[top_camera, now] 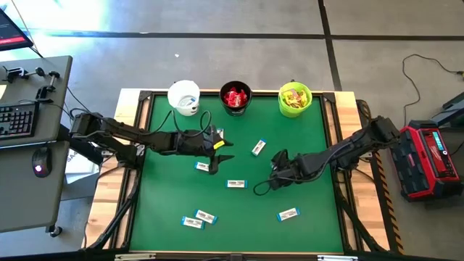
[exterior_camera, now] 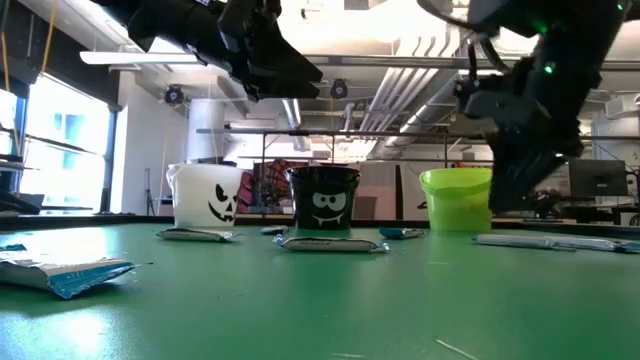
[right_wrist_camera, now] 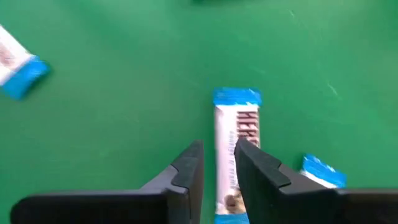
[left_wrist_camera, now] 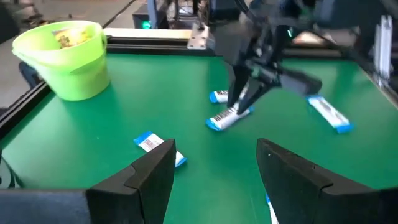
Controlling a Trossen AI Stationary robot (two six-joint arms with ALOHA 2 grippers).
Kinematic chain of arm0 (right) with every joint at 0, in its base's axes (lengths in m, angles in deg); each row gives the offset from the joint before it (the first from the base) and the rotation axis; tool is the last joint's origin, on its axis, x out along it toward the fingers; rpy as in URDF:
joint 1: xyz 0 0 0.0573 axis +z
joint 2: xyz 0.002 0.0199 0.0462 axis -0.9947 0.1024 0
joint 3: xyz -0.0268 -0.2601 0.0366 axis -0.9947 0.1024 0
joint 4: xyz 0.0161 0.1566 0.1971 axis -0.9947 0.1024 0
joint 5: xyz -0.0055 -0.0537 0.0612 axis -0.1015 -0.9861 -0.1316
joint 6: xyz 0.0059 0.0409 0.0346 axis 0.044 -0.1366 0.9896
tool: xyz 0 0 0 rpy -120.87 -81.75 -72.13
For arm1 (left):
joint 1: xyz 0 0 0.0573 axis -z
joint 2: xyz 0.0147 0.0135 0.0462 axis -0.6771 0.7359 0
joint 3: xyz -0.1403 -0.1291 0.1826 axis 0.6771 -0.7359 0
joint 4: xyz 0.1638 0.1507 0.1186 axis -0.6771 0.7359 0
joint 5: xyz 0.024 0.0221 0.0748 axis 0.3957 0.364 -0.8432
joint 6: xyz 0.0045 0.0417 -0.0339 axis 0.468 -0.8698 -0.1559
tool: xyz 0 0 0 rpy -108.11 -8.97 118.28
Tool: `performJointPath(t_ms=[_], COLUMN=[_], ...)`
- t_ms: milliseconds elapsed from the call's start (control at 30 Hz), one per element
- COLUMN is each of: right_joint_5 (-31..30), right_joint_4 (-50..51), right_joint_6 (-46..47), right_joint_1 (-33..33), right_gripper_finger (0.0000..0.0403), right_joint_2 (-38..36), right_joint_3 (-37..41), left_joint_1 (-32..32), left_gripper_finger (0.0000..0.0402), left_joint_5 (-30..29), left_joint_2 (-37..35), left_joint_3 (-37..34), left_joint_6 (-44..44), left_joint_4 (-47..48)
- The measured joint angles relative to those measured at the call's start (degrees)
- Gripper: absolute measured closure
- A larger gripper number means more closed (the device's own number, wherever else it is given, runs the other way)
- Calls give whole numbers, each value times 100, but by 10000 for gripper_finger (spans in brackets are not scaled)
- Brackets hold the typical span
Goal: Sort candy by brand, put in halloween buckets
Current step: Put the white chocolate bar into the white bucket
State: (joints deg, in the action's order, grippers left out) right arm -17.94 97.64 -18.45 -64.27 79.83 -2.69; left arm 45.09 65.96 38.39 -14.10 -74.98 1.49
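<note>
Right wrist view: fingers point(right_wrist_camera: 219, 171) over white-and-blue bar point(right_wrist_camera: 231, 155) (on mat).

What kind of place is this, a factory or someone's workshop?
Probably a robotics lab: exposed ceiling pipes, a desk with a keyboard beside the green table, and a red power unit on the floor.

Left arm extended from the tabletop's left edge toward centre, left gripper point(top_camera: 221, 149) raised, fingers point(left_wrist_camera: 149, 177) spread wide; right arm reaching in from the right edge, right gripper point(right_wrist_camera: 217, 171) lowered, fingers narrowly parted.
</note>
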Motion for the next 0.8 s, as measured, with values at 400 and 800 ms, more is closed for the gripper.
performJointPath(t_ms=[400,800], right_joint_5=[273,-869], right_joint_4=[391,1040], right_joint_6=[-1233,-3254], right_joint_1=[358,1521], right_gripper_finger=[284,261], right_joint_2=[-4,374], right_joint_3=[-217,-215], left_joint_1=[299,403], left_gripper_finger=[186,186], left_joint_5=[77,42], left_joint_2=[0,0], left_joint_3=[0,2], left_joint_6=[-496,-483], left_joint_4=[419,519])
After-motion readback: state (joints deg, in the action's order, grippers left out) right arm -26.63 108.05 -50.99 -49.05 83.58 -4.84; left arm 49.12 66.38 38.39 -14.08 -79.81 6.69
